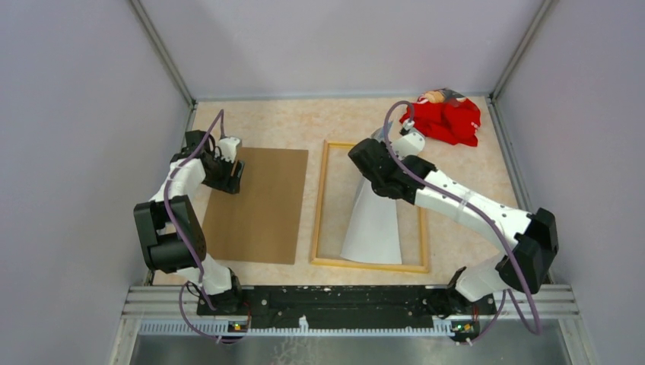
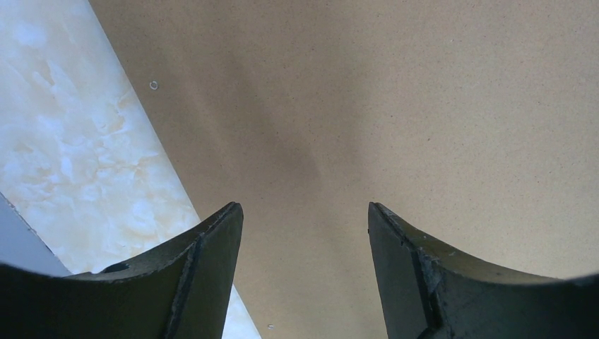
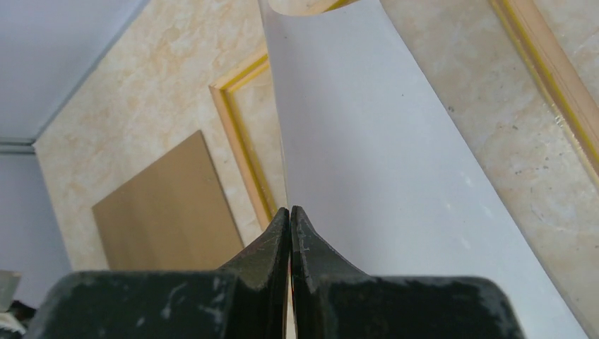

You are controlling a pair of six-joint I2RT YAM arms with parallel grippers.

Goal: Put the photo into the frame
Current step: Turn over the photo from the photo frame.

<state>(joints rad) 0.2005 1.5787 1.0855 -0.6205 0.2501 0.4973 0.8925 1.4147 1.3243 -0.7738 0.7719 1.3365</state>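
Note:
The photo (image 1: 373, 224) shows its plain white back. Its near edge rests inside the frame (image 1: 319, 201), which lies flat with its pale wood back up; its far end is lifted and curled. My right gripper (image 1: 378, 181) is shut on that lifted end. In the right wrist view the closed jaws (image 3: 291, 212) pinch the sheet's edge, the photo (image 3: 381, 155) stretches away, and a yellow edge shows on the frame (image 3: 244, 141). My left gripper (image 1: 232, 176) is open and empty over the far left part of the brown backing board (image 1: 258, 213).
The left wrist view shows the open left gripper (image 2: 305, 208) just above the backing board (image 2: 388, 106), with marbled tabletop (image 2: 70, 141) to its left. A red cloth doll (image 1: 449, 118) lies at the back right corner. Walls enclose the table.

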